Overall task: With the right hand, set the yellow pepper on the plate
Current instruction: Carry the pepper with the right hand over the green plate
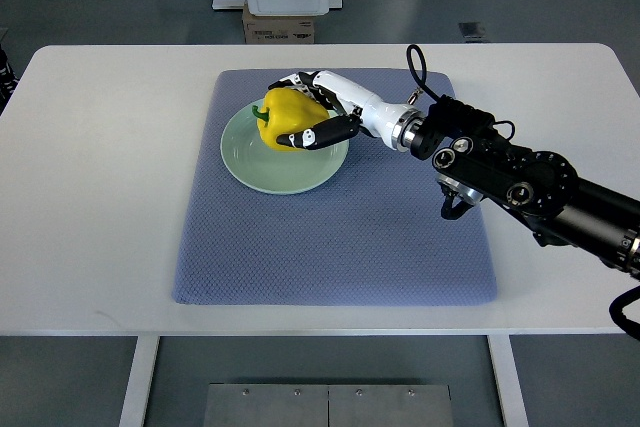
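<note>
Over the plate's upper right part I have the right hand [318,112], its white and black fingers [330,132] curled around the yellow pepper [286,119]. One dark finger wraps the near side of the pepper and the others reach over its far side, so the hand is closed on it rather than spread. I can see the pepper's green stem [261,113] pointing left, away from the palm. The pepper sits within the rim of the pale green plate [270,172], toward its top edge; from this steep angle I cannot tell whether it is touching the plate surface or held just above it. My right arm [520,187] runs from the wrist diagonally down to the picture's right edge, dark and bulky, with a black cable [418,65] looping up near the wrist. The plate lies on the upper left part of a blue-grey mat [340,247], which is spread across the middle of the white table [90,197]. Beyond the table's far edge I see a cardboard box [279,25] on the floor.
</note>
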You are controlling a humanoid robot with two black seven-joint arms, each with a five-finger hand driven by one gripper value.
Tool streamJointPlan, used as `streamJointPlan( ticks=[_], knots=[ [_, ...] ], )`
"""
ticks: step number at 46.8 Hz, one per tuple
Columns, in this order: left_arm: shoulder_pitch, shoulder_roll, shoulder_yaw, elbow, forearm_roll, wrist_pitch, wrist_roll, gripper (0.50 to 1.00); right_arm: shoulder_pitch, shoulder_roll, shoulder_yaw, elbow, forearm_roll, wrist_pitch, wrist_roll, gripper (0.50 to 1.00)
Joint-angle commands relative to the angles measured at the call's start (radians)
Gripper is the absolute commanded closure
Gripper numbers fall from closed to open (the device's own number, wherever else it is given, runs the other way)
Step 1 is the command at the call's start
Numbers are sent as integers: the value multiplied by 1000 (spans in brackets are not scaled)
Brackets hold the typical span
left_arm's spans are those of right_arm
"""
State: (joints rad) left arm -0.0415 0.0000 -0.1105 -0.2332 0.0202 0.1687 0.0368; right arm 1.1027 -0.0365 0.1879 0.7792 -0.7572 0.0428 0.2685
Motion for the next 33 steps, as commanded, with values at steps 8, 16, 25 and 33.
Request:
streamJointPlan(
  ticks=[8,16,25,33],
  knots=[
    [0,0,0,0,1,0,0,500,5,36,-48,-2,-4,-3,-18,1000],
    [0,0,0,0,0,0,0,500,5,36,-53,-6,-8,-9,-54,1000],
    [0,0,0,0,0,0,0,500,0,36,-53,-9,-8,-26,-98,1000],
    [0,0,0,0,0,0,0,500,-6,36,-50,-9,-7,-55,-129,1000]
  ],
)
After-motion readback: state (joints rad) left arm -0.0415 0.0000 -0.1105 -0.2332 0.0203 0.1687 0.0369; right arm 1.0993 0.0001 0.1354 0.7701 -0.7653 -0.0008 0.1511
